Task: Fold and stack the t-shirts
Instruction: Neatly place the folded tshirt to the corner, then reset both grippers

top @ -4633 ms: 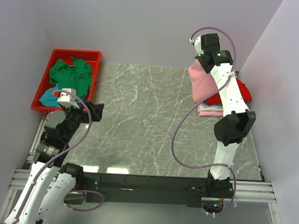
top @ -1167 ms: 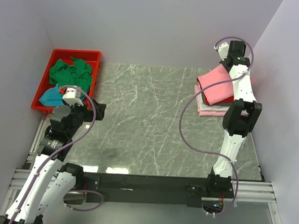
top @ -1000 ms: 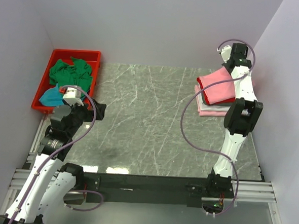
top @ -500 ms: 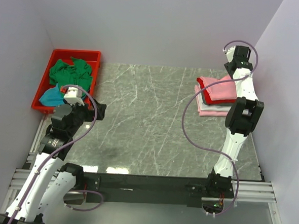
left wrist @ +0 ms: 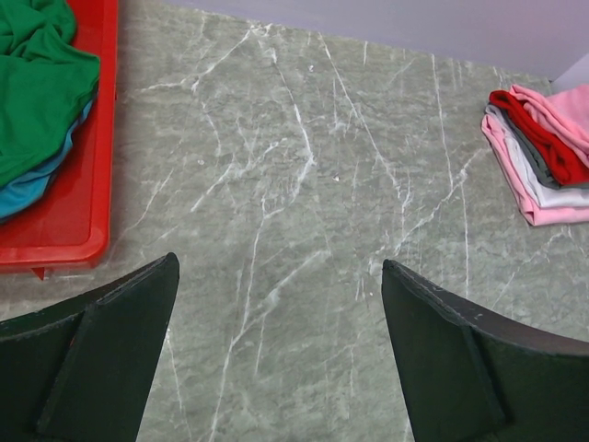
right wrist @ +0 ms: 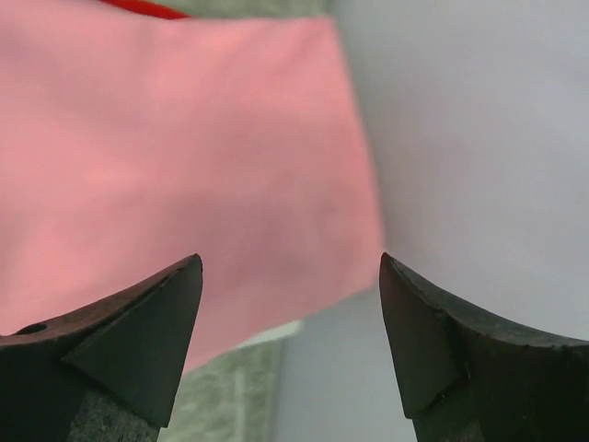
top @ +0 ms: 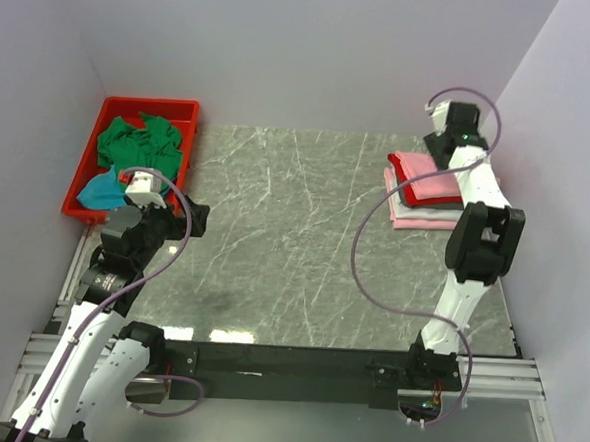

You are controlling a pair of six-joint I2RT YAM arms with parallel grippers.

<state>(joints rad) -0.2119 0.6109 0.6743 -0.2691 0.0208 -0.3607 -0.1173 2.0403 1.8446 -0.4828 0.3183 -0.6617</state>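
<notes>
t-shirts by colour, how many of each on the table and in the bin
salmon pink t-shirt: 1
red t-shirt: 1
pale pink t-shirt: 1
green t-shirt: 1
teal t-shirt: 1
total: 5; a grey layer under the red one may be a sixth

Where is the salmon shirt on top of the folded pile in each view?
Top external: salmon shirt, upper right.
Left wrist: shirt at the upper-right edge.
Right wrist: shirt fills the upper left.
Shared landmark: red shirt directly under it, visible in all three.
</notes>
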